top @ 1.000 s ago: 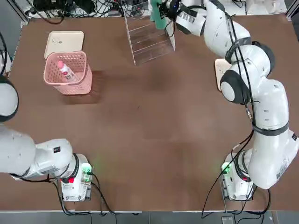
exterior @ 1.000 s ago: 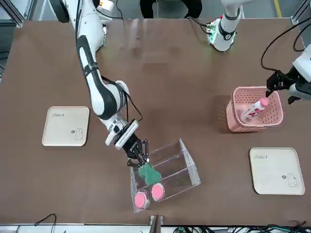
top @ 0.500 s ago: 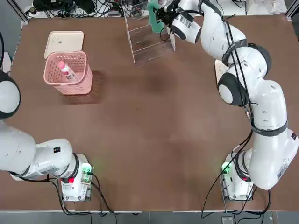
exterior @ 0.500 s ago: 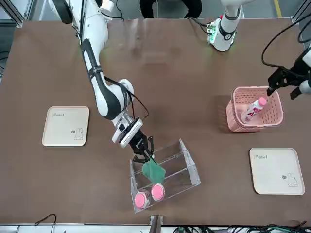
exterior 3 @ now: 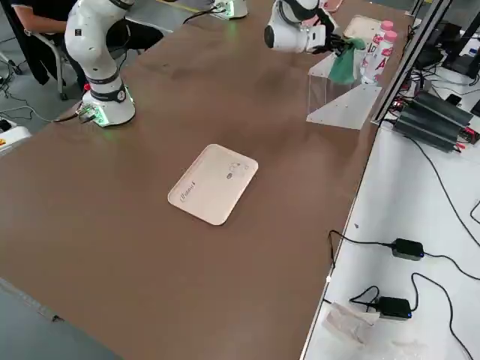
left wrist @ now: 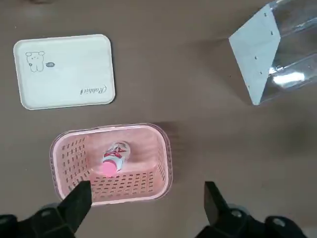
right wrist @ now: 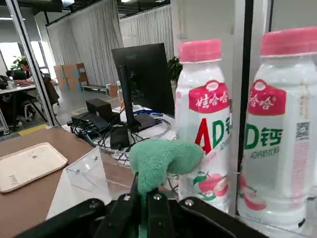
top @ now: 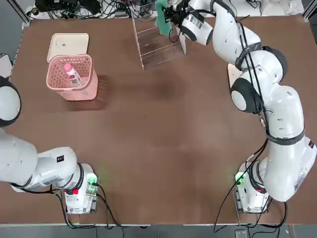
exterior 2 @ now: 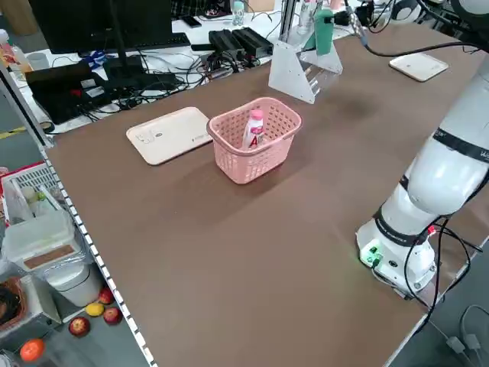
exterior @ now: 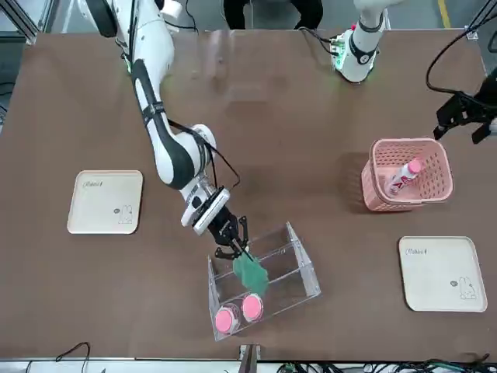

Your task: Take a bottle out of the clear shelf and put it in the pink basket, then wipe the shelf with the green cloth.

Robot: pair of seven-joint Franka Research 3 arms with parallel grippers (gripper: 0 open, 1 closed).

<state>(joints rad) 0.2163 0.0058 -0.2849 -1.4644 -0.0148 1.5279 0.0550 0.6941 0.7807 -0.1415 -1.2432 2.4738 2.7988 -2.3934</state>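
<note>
A pink-capped bottle [exterior: 403,178] leaned inside the pink basket [exterior: 439,189], cap uppermost, its long axis tilted toward one wall. Two more white bottles [exterior: 238,313] stood upright in the clear shelf [exterior: 299,268]. The right gripper [exterior: 238,250], fingers pinched tight on the green cloth [exterior: 250,273], held the rag inside the shelf beside those bottles. The right wrist view showed their red lettering. The left gripper [left wrist: 144,204], fingers spread wide and empty, hung above the basket, beside a cream tray [left wrist: 63,71].
</note>
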